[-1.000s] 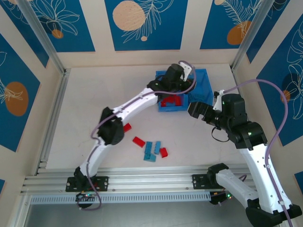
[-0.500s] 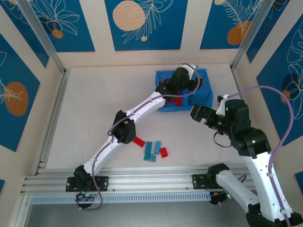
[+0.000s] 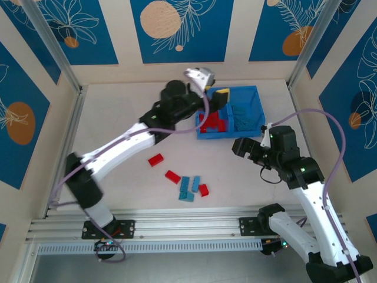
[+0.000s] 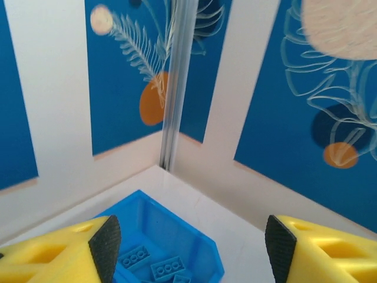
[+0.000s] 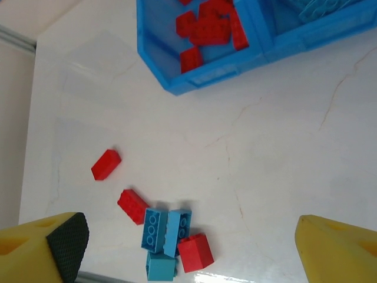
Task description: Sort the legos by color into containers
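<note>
Nearest, in front of the bin (image 3: 215,137), six loose legos (image 5: 168,233), three red and three light blue, lie on the surface (image 3: 118,124). Right gripper (image 5: 188,247), jaws spread and empty, hangs to the right of and behind them, just short of the bin. Left gripper (image 4: 188,247), pressed together over the bin's red compartment (image 5: 156,41) a second ago, is now spread, empty and raised over the bin's far-left corner. Probably a red brick was released there; six remain to sort.
</note>
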Available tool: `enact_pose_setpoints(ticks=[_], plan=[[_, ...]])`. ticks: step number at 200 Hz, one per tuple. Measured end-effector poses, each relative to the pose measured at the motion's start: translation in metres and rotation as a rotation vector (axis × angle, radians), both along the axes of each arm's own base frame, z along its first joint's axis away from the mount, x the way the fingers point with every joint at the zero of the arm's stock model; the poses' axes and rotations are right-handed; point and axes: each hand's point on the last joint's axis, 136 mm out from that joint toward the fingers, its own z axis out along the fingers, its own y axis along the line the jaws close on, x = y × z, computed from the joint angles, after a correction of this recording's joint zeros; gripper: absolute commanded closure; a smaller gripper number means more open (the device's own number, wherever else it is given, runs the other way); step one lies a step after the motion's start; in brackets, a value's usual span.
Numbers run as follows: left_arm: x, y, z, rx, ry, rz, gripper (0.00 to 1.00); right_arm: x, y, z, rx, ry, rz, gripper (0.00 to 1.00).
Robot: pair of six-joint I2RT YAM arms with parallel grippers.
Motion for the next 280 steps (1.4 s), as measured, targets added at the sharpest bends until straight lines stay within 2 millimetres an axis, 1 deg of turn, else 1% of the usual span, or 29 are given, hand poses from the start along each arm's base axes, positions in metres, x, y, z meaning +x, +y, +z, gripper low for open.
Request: enact_pose_setpoints(ticks=[7, 15, 22, 29, 44, 58, 89, 103, 108, 123, 136, 156, 173, 188, 206, 223, 234, 255, 280], plan=[[-0.015, 0.015, 0.006, 0.009, -0.038, -0.006, 0.3, 0.001, 0.005, -0.007, 0.004, 0.02, 0.021, 0.09], [-0.03, 0.031, 0.007, 0.03, -0.075, -0.009, 0.29, 0.001, 0.011, -0.017, 0.008, 0.049, 0.049, 0.1], [-0.041, 0.043, 0.004, 0.05, -0.1, -0.01, 0.28, 0.001, 0.017, -0.027, 0.011, 0.076, 0.072, 0.11], [-0.052, 0.055, -0.004, 0.082, -0.121, -0.011, 0.27, 0.001, 0.022, -0.037, 0.012, 0.105, 0.094, 0.11], [-0.073, 0.076, -0.03, 0.169, -0.146, -0.024, 0.23, -0.005, 0.034, -0.061, 0.01, 0.17, 0.146, 0.12], [-0.093, 0.092, -0.063, 0.269, -0.152, -0.061, 0.18, -0.017, 0.048, -0.084, 0.006, 0.232, 0.203, 0.12], [-0.131, 0.115, -0.13, 0.488, -0.168, -0.193, 0.06, -0.052, 0.081, -0.133, -0.044, 0.364, 0.343, 0.12], [-0.143, 0.122, -0.156, 0.555, -0.168, -0.245, 0.0, -0.063, 0.089, -0.153, -0.106, 0.41, 0.386, 0.12], [-0.147, 0.124, -0.165, 0.577, -0.165, -0.26, 0.0, -0.065, 0.091, -0.159, -0.134, 0.419, 0.396, 0.13], [-0.155, 0.13, -0.189, 0.631, -0.16, -0.296, 0.0, -0.07, 0.096, -0.175, -0.22, 0.427, 0.427, 0.19], [-0.158, 0.133, -0.204, 0.668, -0.156, -0.313, 0.0, -0.074, 0.1, -0.187, -0.29, 0.425, 0.454, 0.24], [-0.159, 0.134, -0.213, 0.696, -0.164, -0.324, 0.0, -0.079, 0.107, -0.204, -0.368, 0.427, 0.5, 0.33], [-0.157, 0.132, -0.213, 0.696, -0.173, -0.324, 0.0, -0.074, 0.128, -0.2, -0.368, 0.383, 0.536, 0.36], [-0.155, 0.13, -0.213, 0.694, -0.176, -0.323, 0.0, -0.075, 0.136, -0.209, -0.396, 0.377, 0.557, 0.4], [-0.153, 0.128, -0.213, 0.69, -0.18, -0.321, 0.0, -0.078, 0.132, -0.224, -0.463, 0.398, 0.553, 0.47], [-0.152, 0.127, -0.215, 0.688, -0.182, -0.32, 0.0, -0.075, 0.131, -0.224, -0.493, 0.4, 0.543, 0.57], [-0.151, 0.126, -0.215, 0.687, -0.183, -0.319, 0.0, -0.075, 0.128, -0.225, -0.521, 0.41, 0.531, 0.61], [-0.15, 0.125, -0.215, 0.681, -0.189, -0.316, 0.0, -0.074, 0.128, -0.224, -0.541, 0.419, 0.526, 0.66], [-0.15, 0.125, -0.216, 0.677, -0.191, -0.314, 0.0, -0.074, 0.127, -0.223, -0.549, 0.411, 0.524, 0.68]])
